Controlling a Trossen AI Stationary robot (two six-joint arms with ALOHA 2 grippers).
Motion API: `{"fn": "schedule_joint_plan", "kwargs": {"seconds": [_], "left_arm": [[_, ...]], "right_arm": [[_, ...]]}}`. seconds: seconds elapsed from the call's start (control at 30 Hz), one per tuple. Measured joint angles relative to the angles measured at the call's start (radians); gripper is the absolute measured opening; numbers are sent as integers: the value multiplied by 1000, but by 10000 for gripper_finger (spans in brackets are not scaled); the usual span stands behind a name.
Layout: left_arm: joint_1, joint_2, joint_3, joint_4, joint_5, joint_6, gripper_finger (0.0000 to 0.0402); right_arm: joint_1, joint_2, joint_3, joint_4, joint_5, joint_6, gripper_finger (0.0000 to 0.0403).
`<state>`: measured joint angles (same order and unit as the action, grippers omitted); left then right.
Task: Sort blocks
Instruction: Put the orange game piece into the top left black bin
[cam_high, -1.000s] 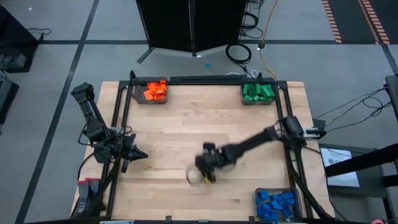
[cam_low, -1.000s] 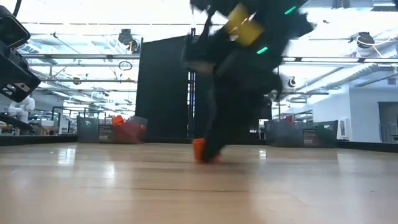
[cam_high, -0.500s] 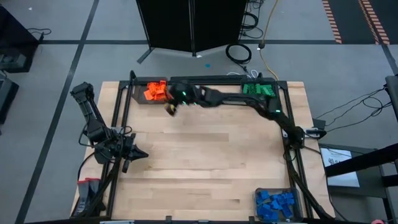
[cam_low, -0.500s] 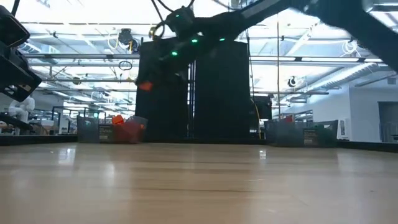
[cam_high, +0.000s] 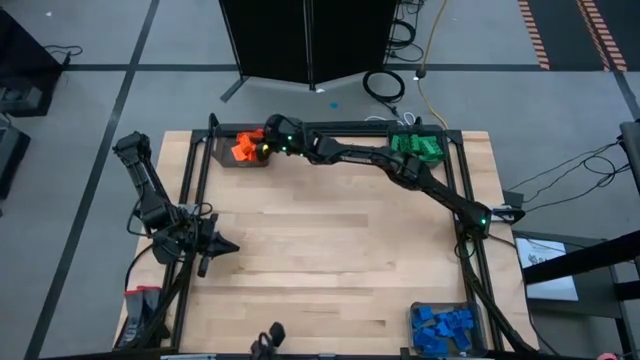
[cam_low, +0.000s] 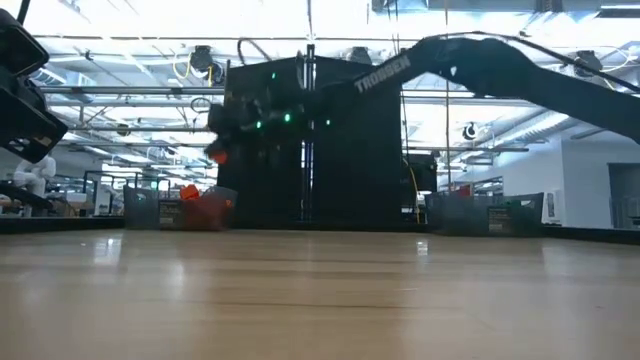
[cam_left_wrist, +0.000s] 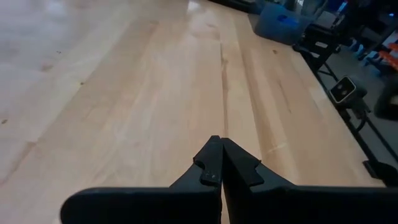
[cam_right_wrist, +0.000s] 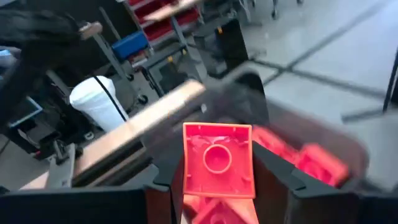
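Block: one orange block, hollow underside facing the wrist camera, is pinched between the right hand's two fingers.
Where: in the high view it hangs at the desk's 11 o'clock corner, right over the orange bin, above the orange pile already in there.
Change: a second ago this block sat mid-desk under the right hand; now it's been swept all the way across to the bin. Fast carry, no drop!
Meaning: by my read the pick and the carry are done for this one, and only the release is left. The colour match looks right, orange over orange.
Desk: no loose blocks show on the bare wood in the high view, so this may well be the last one out.
Other bins: green blocks fill the green bin at 1 o'clock; blue blocks sit in the blue bin at 5 o'clock.
Left hand: parked at the 8 o'clock edge, fingers pressed together on nothing, waiting.
Writing: "TROSSEN" reads in pale letters along the right arm in the low view.
Other labels: none legible on bins or blocks.
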<state>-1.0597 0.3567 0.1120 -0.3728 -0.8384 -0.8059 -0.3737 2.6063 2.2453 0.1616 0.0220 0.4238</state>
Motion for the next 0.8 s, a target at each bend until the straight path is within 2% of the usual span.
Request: {"fn": "schedule_joint_plan", "kwargs": {"seconds": [0.2, 0.37, 0.67, 0.73, 0.8], "left_arm": [[0, 4, 0, 0, -9, 0, 0], [0, 8, 0, 0, -11, 0, 0], [0, 9, 0, 0, -12, 0, 0], [0, 9, 0, 0, -12, 0, 0], [0, 9, 0, 0, -12, 0, 0]], "right_arm": [[-32, 30, -2, -2, -2, 160, 118], [-50, 42, 1, 0, -14, 221, 118], [-49, 42, 1, 71, -22, 187, 118], [-48, 42, 1, 96, -21, 184, 135], [-48, 42, 1, 98, -21, 202, 171]]}}
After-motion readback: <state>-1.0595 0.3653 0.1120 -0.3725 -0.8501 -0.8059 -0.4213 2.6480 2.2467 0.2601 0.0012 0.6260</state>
